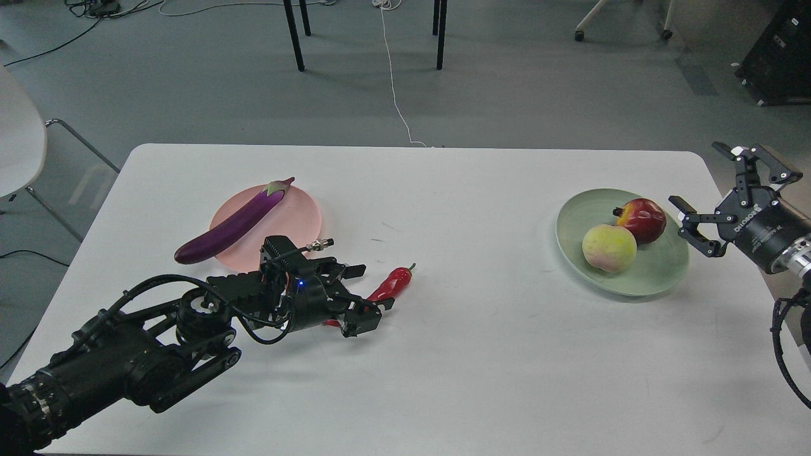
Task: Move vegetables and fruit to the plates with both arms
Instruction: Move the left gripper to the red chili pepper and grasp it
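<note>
The red chili pepper (393,282) lies on the white table (481,354) near the middle. My left gripper (365,289) is low over its lower end, jaws open, one finger on each side of the chili, hiding that end. The purple eggplant (233,222) lies across the pink plate (299,216), its dark end past the rim. The pomegranate-like fruit (644,219) and the peach (609,248) sit on the green plate (659,269). My right gripper (696,173) is open and empty just right of that plate.
Beyond the table's far edge are black chair legs (293,35), a white cable on the floor (394,82) and a black cabinet (779,54). A white chair (19,139) stands at the left.
</note>
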